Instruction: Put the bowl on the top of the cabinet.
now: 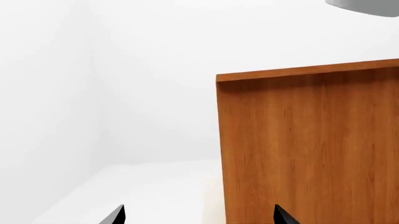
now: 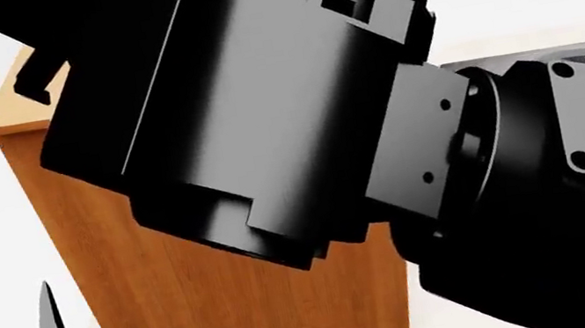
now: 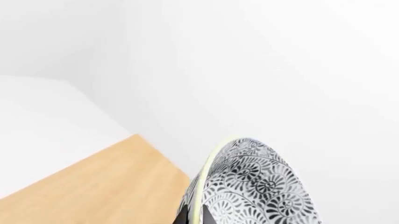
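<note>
Right pincer [image 3: 192, 219] holds the bowl [image 3: 255, 186] by its rim. In the right wrist view the dark fingertips show at the bottom edge of frame, one each side of the rim, so it looks clamped on, narrow. The bowl fills the lower right of that frame, tilted on edge, grey floral pattern facing the cam.

The cabinet [image 2: 232, 299] top shows in the right wrist view as a lighter wood slab in the lower left of frame, just beside the bowl and, as I judge it, below it. Can't tell if the bowl touches the top or hangs clear. Nothing shows contact.

Head view: the right arm's big black housing blocks most of the frame, w/ the cabinet's orange-brown side behind it, centre-left. The bowl is hidden there.

Left pincer [image 1: 198, 215] is low. Two black tips sit wide apart at the bottom of the left wrist frame, nothing between them, cabinet side wall on the right half of frame. It's beside the cabinet's lower part, well apart from the bowl.

Key relation: the bowl is already in the right pincer, up by the top's edge, and the free slab runs toward the lower left of the right wrist frame. The right arm is the only one near. Judgement: next move needs the bowl levelled, base down, over the slab and away from the edge before release. The tilt is the risk: let go now and it may roll or slide off.
</note>
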You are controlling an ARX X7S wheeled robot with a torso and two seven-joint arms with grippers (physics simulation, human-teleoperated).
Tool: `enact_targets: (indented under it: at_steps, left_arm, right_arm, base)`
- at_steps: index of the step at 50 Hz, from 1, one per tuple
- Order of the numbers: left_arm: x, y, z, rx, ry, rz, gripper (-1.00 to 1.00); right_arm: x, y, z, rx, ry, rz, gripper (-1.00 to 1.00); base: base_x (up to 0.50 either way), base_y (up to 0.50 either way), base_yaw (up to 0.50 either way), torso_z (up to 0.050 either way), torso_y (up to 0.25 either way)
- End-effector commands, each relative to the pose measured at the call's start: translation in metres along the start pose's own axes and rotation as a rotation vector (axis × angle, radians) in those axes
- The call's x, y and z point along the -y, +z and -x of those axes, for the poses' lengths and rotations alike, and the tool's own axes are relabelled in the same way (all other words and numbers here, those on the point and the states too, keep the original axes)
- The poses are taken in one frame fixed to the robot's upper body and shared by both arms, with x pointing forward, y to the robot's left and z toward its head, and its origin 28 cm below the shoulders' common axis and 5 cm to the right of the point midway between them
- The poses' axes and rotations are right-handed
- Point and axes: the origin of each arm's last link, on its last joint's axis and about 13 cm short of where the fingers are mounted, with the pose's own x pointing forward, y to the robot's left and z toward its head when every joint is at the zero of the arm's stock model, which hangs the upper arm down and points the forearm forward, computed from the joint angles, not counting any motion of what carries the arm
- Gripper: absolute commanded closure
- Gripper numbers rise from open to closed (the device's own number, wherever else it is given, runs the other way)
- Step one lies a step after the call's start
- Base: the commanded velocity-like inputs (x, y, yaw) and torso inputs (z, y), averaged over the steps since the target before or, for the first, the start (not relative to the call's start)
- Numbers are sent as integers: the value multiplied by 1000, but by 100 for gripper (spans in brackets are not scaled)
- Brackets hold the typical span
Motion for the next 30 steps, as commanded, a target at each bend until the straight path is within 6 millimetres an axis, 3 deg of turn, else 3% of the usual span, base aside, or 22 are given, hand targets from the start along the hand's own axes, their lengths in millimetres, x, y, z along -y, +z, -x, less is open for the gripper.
enact_targets:
  at_steps: [1, 30]
  left_arm:
    - [0, 0, 0, 0, 0, 1, -100]
    - [-1, -3, 1, -6, 2, 3, -100]
  right_arm:
    - [-4, -1, 0, 15, -5, 24, 100]
    - [-18, -17, -3, -6, 35, 45, 100]
  base:
    - [0, 0, 0, 0, 0]
    - [0, 0, 0, 1, 1]
